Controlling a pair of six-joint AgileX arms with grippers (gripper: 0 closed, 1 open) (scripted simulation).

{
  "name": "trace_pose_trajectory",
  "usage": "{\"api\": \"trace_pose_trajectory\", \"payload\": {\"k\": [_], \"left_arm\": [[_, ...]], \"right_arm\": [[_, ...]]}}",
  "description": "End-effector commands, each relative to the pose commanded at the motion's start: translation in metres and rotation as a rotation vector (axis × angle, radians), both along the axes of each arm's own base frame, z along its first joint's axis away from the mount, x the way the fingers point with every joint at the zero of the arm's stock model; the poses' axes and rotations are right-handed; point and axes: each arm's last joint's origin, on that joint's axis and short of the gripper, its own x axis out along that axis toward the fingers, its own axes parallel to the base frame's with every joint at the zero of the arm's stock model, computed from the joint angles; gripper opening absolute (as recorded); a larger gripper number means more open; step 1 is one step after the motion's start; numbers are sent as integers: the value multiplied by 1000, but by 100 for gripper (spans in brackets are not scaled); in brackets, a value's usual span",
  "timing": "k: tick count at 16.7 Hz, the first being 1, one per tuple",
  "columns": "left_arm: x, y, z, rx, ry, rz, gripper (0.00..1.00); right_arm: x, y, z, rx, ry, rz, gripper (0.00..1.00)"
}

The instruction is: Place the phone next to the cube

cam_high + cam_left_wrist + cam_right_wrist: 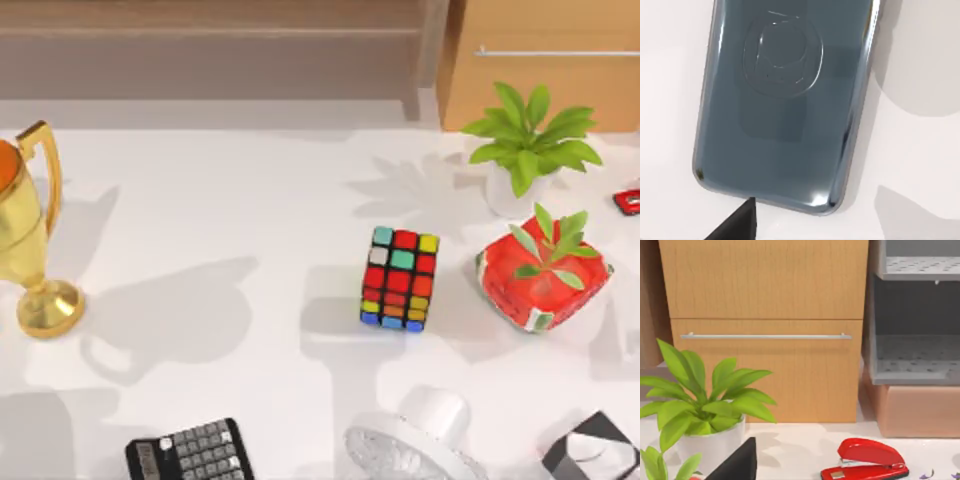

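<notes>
The phone (pixel 785 100) lies flat on the white tabletop (pixel 920 165) directly beneath the left wrist camera, glass face up. Its long axis runs away from the dark fingertip (pixel 737 222) at the frame's lower edge, and that tip sits just off the phone's rounded short end. So the left end effector hangs over the phone, nearly above its near end; the left arm looks the nearer one, and I judge a grasp would go across the narrow width. Whether the left end effector is spread or clenched cannot be told, and it holds nothing visible.

The cube (pixel 400 279) stands near the tabletop's middle in the top view, with the red leafy box (pixel 541 279) just to its right.

The right arm is idle, facing a plant (pixel 700 410) and red stapler (pixel 865 460) before a wooden cabinet (pixel 765 330); its grip state cannot be told either.
</notes>
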Motion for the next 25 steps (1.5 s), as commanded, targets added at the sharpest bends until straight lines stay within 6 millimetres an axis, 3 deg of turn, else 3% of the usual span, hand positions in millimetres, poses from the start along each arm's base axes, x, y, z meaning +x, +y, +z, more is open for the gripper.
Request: {"api": "trace_pose_trajectory", "payload": {"k": [5, 9, 16, 22, 25], "left_arm": [[57, 50, -18, -84, 224, -70, 100], [85, 68, -27, -124, 268, -150, 100], [89, 69, -29, -128, 269, -169, 100], [91, 70, -65, -128, 268, -168, 100], [91, 70, -68, -130, 270, -168, 100]], "right_arm": [[0, 0, 0, 0, 0, 0, 100], [0, 0, 0, 0, 0, 0, 100], [0, 0, 0, 0, 0, 0, 100], [0, 0, 0, 0, 0, 0, 100], [0, 0, 0, 0, 0, 0, 100]]}}
